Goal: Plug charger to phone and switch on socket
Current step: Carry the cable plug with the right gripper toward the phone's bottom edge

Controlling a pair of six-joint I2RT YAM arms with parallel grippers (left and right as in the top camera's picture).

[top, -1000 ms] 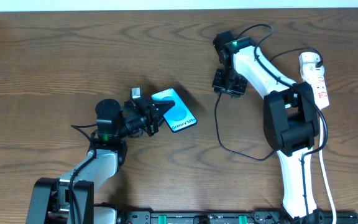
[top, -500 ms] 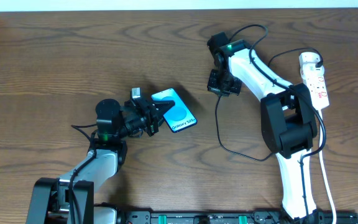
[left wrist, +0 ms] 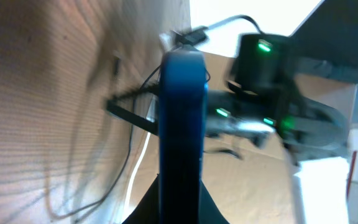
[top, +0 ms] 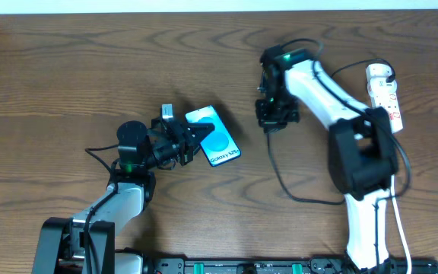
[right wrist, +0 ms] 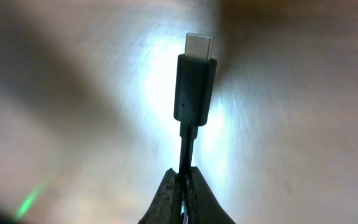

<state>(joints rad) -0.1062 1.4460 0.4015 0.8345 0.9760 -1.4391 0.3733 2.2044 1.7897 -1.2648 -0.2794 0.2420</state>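
Presently the right gripper (top: 274, 114), clamped on the charger (right wrist: 194, 87) just behind its connector, hangs right of the phone (top: 217, 141), which the left gripper (top: 191, 141) clamps mid-counter, long axis slanting toward the near right corner.

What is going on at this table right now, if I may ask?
The left gripper holds the phone by one long side, its blue screen lit. The right gripper pinches the charger just behind its connector tip, off to the phone's right; the tip is not in the phone yet. The socket lies near the right edge of the table.
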